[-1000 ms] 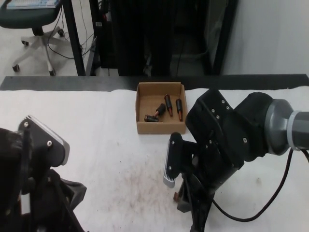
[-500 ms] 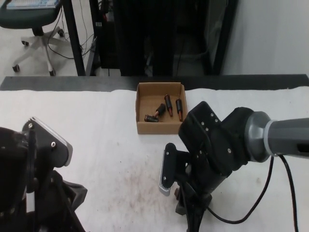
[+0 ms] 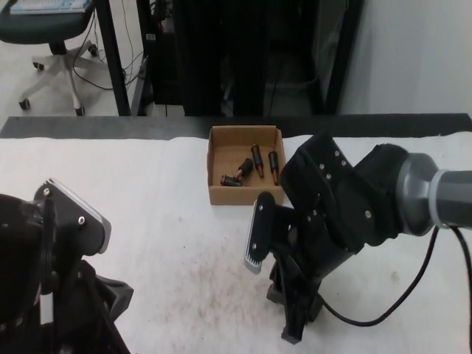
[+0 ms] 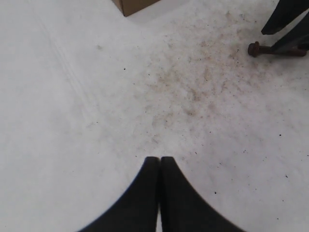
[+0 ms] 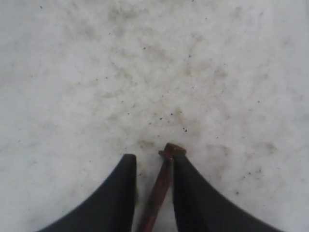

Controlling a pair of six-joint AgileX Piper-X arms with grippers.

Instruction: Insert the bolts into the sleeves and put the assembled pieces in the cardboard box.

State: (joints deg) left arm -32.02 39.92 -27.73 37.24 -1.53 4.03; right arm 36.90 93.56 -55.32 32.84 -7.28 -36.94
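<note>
Rusty brown bolt (image 5: 161, 186) lies on white bench (image 5: 145, 58) inside the right gripper (image 5: 153, 158), fingers narrowly parted, its long axis along them, head outward; not yet clamped. The left gripper (image 4: 160, 160), closed and empty, is farther off.

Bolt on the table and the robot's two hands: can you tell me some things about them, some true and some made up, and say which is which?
1. The left hand is shut. True.
2. The left hand holds a bolt. False: it holds nothing and hangs above the white table.
3. The bolt lies between the fingers of the right hand. True.
4. The right hand is squeezed tight on the bolt. False: it is open, with a gap showing between one finger and the bolt.
5. The cardboard box has nothing in it. False: several dark pieces lie inside.
</note>
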